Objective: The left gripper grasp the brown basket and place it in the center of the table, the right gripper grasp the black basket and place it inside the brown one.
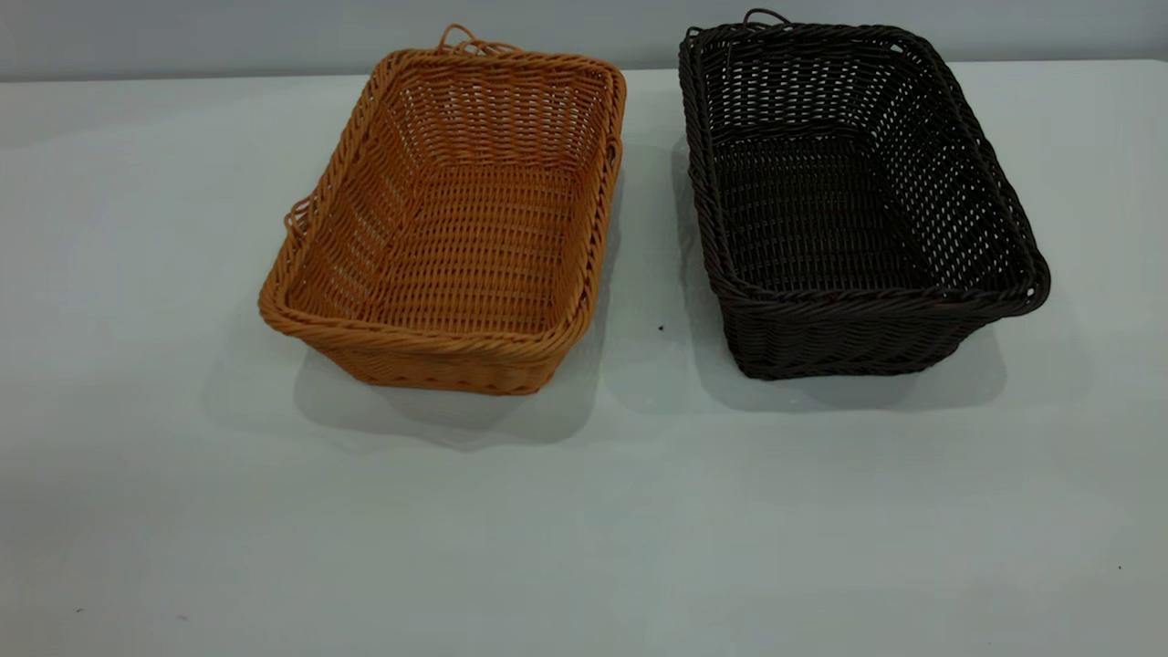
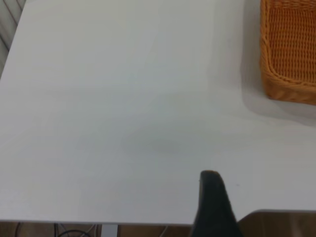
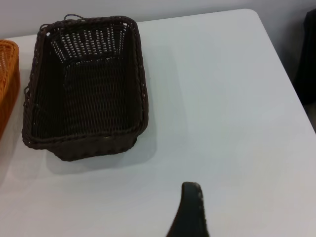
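The brown basket (image 1: 438, 365) stands empty on the table (image 1: 584, 520), left of centre and turned slightly. The black basket (image 1: 849, 342) stands empty beside it on the right, with a narrow gap between them. Neither arm shows in the exterior view. In the left wrist view a dark part of my left gripper (image 2: 213, 202) hangs over bare table near its edge, well away from a corner of the brown basket (image 2: 289, 54). In the right wrist view a dark part of my right gripper (image 3: 190, 210) hovers over bare table, short of the black basket (image 3: 84, 98). Neither touches a basket.
A grey wall runs behind the table's far edge. The table edge and floor show in the left wrist view (image 2: 276, 224). The table's corner and side edge show in the right wrist view (image 3: 276, 59). A sliver of the brown basket (image 3: 7, 84) lies next to the black one.
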You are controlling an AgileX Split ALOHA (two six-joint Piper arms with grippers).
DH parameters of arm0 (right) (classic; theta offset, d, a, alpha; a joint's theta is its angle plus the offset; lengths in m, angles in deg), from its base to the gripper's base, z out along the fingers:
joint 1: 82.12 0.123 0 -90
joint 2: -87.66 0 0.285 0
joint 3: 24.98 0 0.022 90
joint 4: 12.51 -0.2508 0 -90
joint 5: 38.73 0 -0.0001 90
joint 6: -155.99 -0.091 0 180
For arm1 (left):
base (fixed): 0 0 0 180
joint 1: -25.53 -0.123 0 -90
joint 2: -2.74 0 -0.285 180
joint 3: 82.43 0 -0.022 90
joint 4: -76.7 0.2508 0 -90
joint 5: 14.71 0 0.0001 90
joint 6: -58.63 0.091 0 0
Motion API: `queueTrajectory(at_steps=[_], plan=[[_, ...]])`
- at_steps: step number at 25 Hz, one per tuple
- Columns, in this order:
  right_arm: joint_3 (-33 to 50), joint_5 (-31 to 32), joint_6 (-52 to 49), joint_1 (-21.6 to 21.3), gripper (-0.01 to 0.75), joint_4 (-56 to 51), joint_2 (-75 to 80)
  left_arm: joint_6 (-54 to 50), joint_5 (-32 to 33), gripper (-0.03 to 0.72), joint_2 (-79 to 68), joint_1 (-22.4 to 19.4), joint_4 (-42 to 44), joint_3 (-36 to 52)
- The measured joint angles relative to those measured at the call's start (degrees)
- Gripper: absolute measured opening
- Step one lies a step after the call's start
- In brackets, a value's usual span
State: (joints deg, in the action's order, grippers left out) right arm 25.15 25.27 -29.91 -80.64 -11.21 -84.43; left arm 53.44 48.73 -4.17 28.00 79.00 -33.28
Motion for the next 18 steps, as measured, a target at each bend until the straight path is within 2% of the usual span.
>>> queueTrajectory(at_steps=[4,10,15,18], plan=[[-0.7,-2.1,0.7,0.0,0.587,-1.3,8.8,-1.4,-2.4,0.449,-6.6,0.0,0.8,-1.3],[-1.1,-14.0,3.8,0.0,0.591,-5.5,29.4,2.3,-14.3,0.492,-29.2,0.0,1.0,-4.6],[-1.1,-23.5,12.5,0.0,0.591,-18.8,45.7,3.4,-26.6,0.563,-45.8,0.0,1.1,-7.0],[-1.2,-25.2,21.8,0.0,0.591,-31.1,55.1,3.4,-31.7,0.575,-54.4,0.0,1.1,-8.5]])
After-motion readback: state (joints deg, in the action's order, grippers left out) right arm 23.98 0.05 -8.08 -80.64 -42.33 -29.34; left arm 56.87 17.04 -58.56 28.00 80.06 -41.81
